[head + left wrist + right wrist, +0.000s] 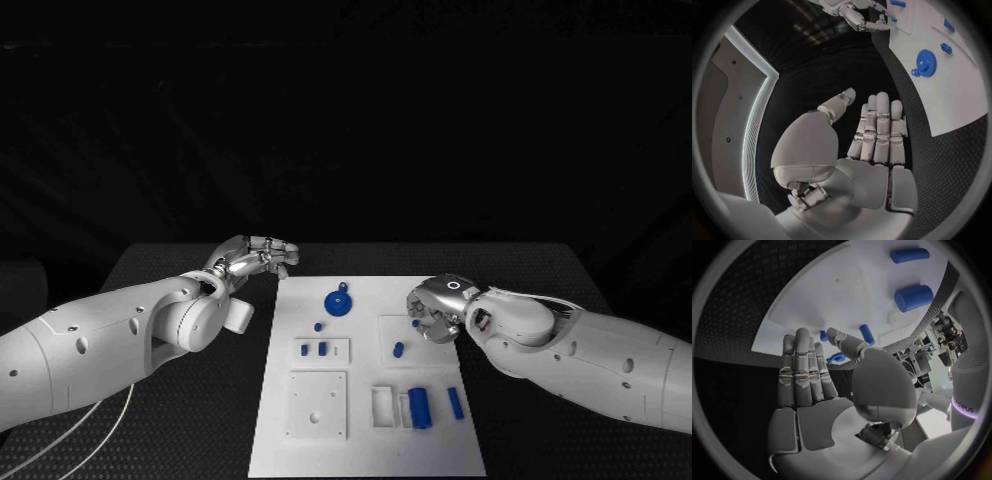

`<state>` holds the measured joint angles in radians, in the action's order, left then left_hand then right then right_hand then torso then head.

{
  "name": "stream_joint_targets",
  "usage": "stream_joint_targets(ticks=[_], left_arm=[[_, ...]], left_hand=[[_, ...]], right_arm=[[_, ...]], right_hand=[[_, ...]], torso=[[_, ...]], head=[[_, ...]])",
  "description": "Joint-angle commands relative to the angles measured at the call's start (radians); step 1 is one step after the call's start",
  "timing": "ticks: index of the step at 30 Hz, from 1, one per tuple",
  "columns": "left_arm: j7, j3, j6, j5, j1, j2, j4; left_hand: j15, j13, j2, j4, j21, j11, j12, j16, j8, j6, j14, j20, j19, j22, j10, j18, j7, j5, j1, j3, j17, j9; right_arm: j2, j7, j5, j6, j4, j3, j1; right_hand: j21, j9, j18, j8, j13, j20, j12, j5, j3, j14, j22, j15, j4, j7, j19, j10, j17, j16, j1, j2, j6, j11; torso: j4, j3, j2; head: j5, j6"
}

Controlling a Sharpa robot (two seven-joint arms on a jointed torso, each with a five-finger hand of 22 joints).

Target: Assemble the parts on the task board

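my right hand (437, 308) hovers empty, fingers apart, mid-frame over the white board (368, 445); it could knock the small blue peg (398, 350); left hand (257, 256) open, upper left.

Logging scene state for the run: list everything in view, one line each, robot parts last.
table: one, black, under everything.
task board: one, white, middle of the table, with raised white blocks on it.
gear: one, blue, far part of the board, nearer the left hand.
large cylinder: one, blue, near right part of the board, beside the white holders.
slim pin: one, blue, just right of the large cylinder.
small parts: several, blue, mid board; exact count unclear.
left hand: one, silver, off the board's far left corner, fingers apart, holding nothing.
right hand: one, silver, above the board's right side, holding nothing.
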<state>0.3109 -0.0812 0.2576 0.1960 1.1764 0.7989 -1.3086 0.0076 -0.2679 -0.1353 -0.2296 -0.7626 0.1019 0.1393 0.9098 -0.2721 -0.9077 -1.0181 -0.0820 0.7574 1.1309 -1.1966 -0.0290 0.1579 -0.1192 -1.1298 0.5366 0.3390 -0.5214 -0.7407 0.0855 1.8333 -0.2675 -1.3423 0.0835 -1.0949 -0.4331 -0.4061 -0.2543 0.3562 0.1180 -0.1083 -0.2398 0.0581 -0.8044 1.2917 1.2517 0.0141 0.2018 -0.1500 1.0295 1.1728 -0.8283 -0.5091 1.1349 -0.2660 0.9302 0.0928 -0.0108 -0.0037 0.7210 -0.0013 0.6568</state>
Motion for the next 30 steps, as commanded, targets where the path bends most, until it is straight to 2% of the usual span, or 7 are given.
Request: stream_joint_targets(ticks=[1, 8, 10, 16, 17, 23, 30], left_arm=[[0.014, 0.001, -0.013, -0.009, 0.000, -0.001, -0.003], [0.012, 0.001, -0.014, -0.009, 0.000, 0.001, -0.005], [0.011, 0.001, -0.014, -0.009, 0.000, 0.002, -0.004], [0.012, 0.001, -0.014, -0.009, 0.000, 0.002, -0.005], [0.011, 0.001, -0.014, -0.009, 0.000, 0.002, -0.005], [0.008, 0.001, -0.013, -0.010, 0.000, 0.003, -0.006], [0.001, 0.001, -0.012, -0.010, 0.000, 0.003, -0.007]], left_hand=[[-0.001, 0.001, -0.001, -0.002, 0.003, 0.002, -0.004, -0.004, -0.005, 0.006, -0.006, -0.010, 0.004, -0.001, 0.007, -0.002, -0.001, 0.005, 0.009, -0.004, 0.001, -0.001], [-0.001, 0.001, 0.001, -0.001, 0.004, 0.002, -0.005, -0.006, -0.004, 0.008, -0.008, -0.010, 0.005, 0.000, 0.007, -0.002, 0.000, 0.004, 0.011, -0.004, 0.003, 0.000], [-0.001, 0.002, 0.001, -0.001, 0.004, 0.002, -0.006, -0.006, -0.004, 0.009, -0.008, -0.010, 0.006, 0.000, 0.008, -0.003, 0.000, 0.004, 0.012, -0.005, 0.003, 0.000], [-0.001, 0.002, 0.002, -0.001, 0.004, 0.002, -0.006, -0.006, -0.004, 0.009, -0.009, -0.010, 0.006, 0.000, 0.008, -0.003, 0.000, 0.004, 0.012, -0.005, 0.003, 0.000], [-0.001, 0.002, 0.001, -0.001, 0.004, 0.002, -0.006, -0.006, -0.004, 0.010, -0.009, -0.010, 0.006, 0.000, 0.008, -0.003, 0.000, 0.004, 0.012, -0.005, 0.004, 0.000], [-0.002, 0.002, 0.001, -0.002, 0.005, 0.002, -0.007, -0.007, -0.003, 0.011, -0.011, -0.011, 0.007, 0.000, 0.009, -0.003, 0.001, 0.004, 0.012, -0.005, 0.005, 0.001], [-0.001, 0.004, -0.001, -0.003, 0.006, 0.004, -0.010, -0.011, 0.000, 0.019, -0.012, -0.010, 0.008, 0.001, 0.012, -0.004, 0.004, 0.004, 0.013, -0.006, 0.007, 0.002]], right_arm=[[0.006, 0.006, 0.023, 0.000, 0.002, 0.002, 0.003], [0.013, 0.003, 0.038, 0.018, 0.000, 0.006, 0.008], [0.013, 0.003, 0.045, 0.018, -0.001, 0.007, 0.010], [0.019, 0.011, 0.066, 0.020, 0.000, 0.010, 0.015], [0.020, 0.013, 0.071, 0.022, 0.001, 0.011, 0.016], [0.021, 0.039, 0.119, 0.026, 0.001, 0.017, 0.017], [0.024, 0.068, 0.166, 0.032, -0.002, 0.023, 0.017]], right_hand=[[-0.002, -0.002, -0.008, -0.001, 0.002, 0.000, 0.006, -0.004, -0.013, 0.006, 0.002, 0.003, -0.002, 0.001, 0.011, 0.009, -0.003, -0.007, 0.011, 0.005, 0.009, -0.001], [-0.012, -0.007, -0.008, 0.010, 0.011, 0.007, 0.009, -0.007, -0.029, 0.015, 0.012, 0.009, -0.009, 0.010, 0.025, 0.029, -0.013, -0.016, 0.016, 0.015, 0.030, -0.008], [-0.033, -0.016, -0.008, 0.030, 0.022, 0.018, -0.007, -0.007, -0.027, 0.041, 0.023, 0.024, -0.007, 0.026, 0.052, 0.065, -0.027, -0.040, 0.021, 0.028, 0.066, -0.022], [-0.040, -0.017, -0.008, 0.032, 0.026, 0.023, -0.006, -0.007, -0.028, 0.042, 0.029, 0.028, -0.005, 0.030, 0.058, 0.071, -0.033, -0.049, 0.020, 0.032, 0.073, -0.026], [-0.067, -0.026, -0.008, 0.050, 0.039, 0.038, -0.021, -0.007, -0.031, 0.064, 0.046, 0.044, 0.007, 0.044, 0.087, 0.108, -0.054, -0.081, 0.033, 0.051, 0.107, -0.043], [-0.082, -0.029, -0.008, 0.048, 0.054, 0.044, -0.012, -0.006, -0.050, 0.049, 0.064, 0.047, 0.024, 0.047, 0.086, 0.117, -0.075, -0.109, 0.036, 0.062, 0.115, -0.046], [-0.096, -0.033, -0.008, 0.049, 0.066, 0.050, -0.006, -0.009, -0.065, 0.045, 0.075, 0.049, 0.027, 0.050, 0.093, 0.124, -0.084, -0.125, 0.043, 0.060, 0.122, -0.048]], torso=[[-0.0002, -0.0003, 0.000], [-0.0001, -0.0002, 0.000], [0.0004, -0.0003, -0.001], [0.0001, -0.0003, 0.000], [-0.0001, 0.0001, 0.000], [0.0010, 0.0002, 0.000], [0.0012, 0.0006, 0.000]], head=[[-0.001, 0.004], [0.000, 0.007], [0.000, 0.007], [-0.001, 0.010], [-0.001, 0.011], [-0.001, 0.010], [-0.001, 0.011]])
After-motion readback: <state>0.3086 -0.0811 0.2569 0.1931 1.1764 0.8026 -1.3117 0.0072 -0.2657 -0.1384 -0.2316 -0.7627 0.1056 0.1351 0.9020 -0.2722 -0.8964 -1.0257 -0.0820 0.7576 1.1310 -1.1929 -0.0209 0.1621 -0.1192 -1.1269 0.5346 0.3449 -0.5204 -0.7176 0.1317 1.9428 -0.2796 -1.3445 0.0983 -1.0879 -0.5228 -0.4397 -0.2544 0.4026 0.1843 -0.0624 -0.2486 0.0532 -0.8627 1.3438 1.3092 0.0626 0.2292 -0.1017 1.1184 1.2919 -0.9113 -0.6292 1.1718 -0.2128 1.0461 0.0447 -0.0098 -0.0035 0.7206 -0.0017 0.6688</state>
